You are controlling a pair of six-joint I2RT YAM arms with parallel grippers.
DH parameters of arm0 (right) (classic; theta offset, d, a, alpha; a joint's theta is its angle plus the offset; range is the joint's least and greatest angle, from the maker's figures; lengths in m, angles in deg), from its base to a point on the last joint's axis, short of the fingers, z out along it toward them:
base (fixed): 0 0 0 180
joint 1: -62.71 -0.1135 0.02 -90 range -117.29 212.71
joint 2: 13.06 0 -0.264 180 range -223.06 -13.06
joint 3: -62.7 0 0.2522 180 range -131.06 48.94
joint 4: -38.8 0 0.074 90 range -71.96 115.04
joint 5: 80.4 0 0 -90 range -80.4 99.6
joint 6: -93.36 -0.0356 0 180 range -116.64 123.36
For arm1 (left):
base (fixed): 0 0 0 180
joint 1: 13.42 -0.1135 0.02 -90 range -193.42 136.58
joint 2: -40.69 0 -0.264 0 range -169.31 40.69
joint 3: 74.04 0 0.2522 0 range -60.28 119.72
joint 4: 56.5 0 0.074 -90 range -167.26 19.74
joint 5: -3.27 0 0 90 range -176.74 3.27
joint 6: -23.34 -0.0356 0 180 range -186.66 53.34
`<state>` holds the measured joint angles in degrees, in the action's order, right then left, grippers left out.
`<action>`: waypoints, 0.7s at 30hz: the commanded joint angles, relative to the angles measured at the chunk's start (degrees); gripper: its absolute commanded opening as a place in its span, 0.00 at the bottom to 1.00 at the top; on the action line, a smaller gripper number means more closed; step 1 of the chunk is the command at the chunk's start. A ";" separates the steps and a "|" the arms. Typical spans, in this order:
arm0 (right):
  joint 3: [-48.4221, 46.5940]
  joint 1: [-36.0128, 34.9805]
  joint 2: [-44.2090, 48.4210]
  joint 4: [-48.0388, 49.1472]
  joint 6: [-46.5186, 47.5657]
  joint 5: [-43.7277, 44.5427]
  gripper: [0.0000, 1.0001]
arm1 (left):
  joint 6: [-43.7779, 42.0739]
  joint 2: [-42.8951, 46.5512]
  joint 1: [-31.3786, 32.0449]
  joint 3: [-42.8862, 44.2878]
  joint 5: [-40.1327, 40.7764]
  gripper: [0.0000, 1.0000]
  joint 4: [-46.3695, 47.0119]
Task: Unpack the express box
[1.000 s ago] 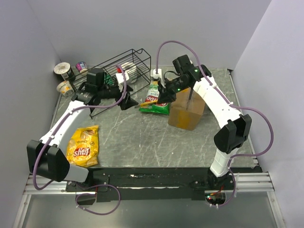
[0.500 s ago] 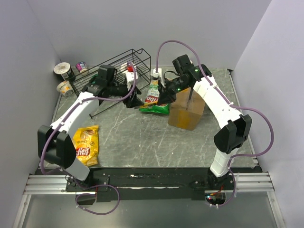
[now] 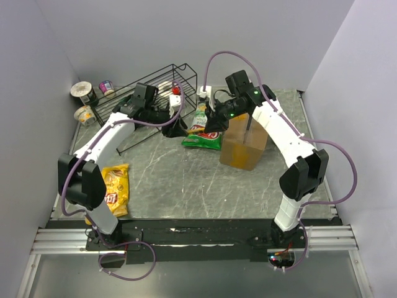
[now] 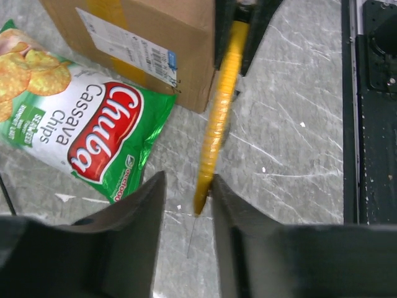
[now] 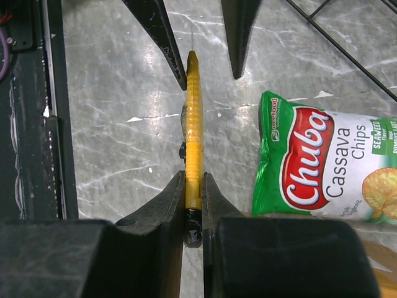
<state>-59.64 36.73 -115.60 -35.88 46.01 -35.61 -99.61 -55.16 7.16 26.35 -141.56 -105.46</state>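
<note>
The express box [image 3: 245,146], a brown carton with a white label, stands right of centre and fills the top left of the left wrist view [image 4: 142,37]. My right gripper [image 5: 193,177] is shut on the back end of a yellow utility knife [image 5: 194,124], held level above the table beside the box. My left gripper [image 4: 187,180] straddles the knife's [image 4: 217,118] front end. One finger touches it and a gap remains on the other side, so it is open. In the top view the left gripper [image 3: 180,129] and right gripper [image 3: 211,127] face each other.
A green Chuba chip bag [image 3: 201,133] lies against the box's left side. A yellow chip bag [image 3: 111,186] lies at the front left. A black wire rack [image 3: 155,93] and several cups [image 3: 84,102] stand at the back left.
My left arm has swung right from the wire rack to the knife's tip, and its jaws have narrowed around it. The right arm and knife have stayed put.
</note>
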 commanded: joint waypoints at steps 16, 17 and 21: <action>-1.29 -0.13 1.99 3.97 -4.33 -0.40 0.00 | -6.34 -3.81 0.60 6.00 -4.94 0.01 -5.57; -1.20 -0.21 1.91 4.67 -4.77 -0.23 0.00 | -7.03 -4.16 0.69 6.88 -4.68 0.01 -6.28; -4.00 0.57 1.12 6.26 -10.29 1.27 0.13 | -6.69 -5.13 0.08 11.19 -4.93 0.01 -7.17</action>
<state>-59.60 36.95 -115.60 -33.46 42.64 -33.69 -106.01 -59.60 7.40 31.88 -144.47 -113.22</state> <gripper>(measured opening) 0.167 0.068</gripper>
